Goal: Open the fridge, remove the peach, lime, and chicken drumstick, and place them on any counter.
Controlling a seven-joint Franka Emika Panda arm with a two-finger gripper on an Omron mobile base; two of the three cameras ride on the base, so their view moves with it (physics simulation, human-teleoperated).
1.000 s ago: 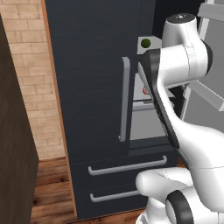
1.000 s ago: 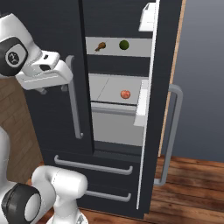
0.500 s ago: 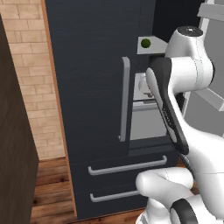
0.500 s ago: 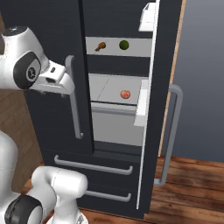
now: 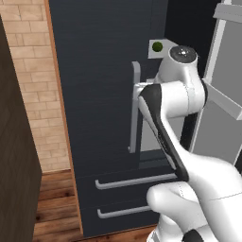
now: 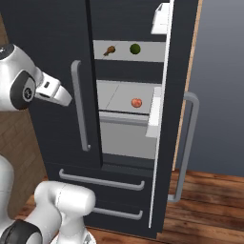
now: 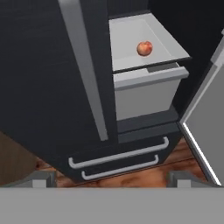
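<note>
The fridge (image 6: pixel 52 33) stands with its right door (image 6: pixel 174 95) swung open and its left door shut. On the upper shelf lie the chicken drumstick (image 6: pixel 110 49) and the lime (image 6: pixel 135 48); the lime (image 5: pixel 157 46) also peeks past my arm. The peach (image 6: pixel 137 102) sits alone on the pale shelf below, and it shows in the hand view as the peach (image 7: pixel 145 48). My gripper (image 6: pixel 66 98) hovers in front of the shut left door, left of its bar handle (image 6: pixel 80 105). It is open and holds nothing, with the fingertips (image 7: pixel 38 179) wide apart. The counter is out of view.
Two drawers with horizontal handles (image 7: pixel 118 157) run below the doors. The open door's edge (image 7: pixel 201 131) juts out on the right. A brick wall (image 5: pixel 33 71) and a dark brown cabinet (image 5: pixel 16 165) stand to the left, on a wooden floor (image 6: pixel 205 200).
My arm has swung round, and the hand has dropped a little and turned in front of the left door. The fruit, drumstick and doors have not moved.
</note>
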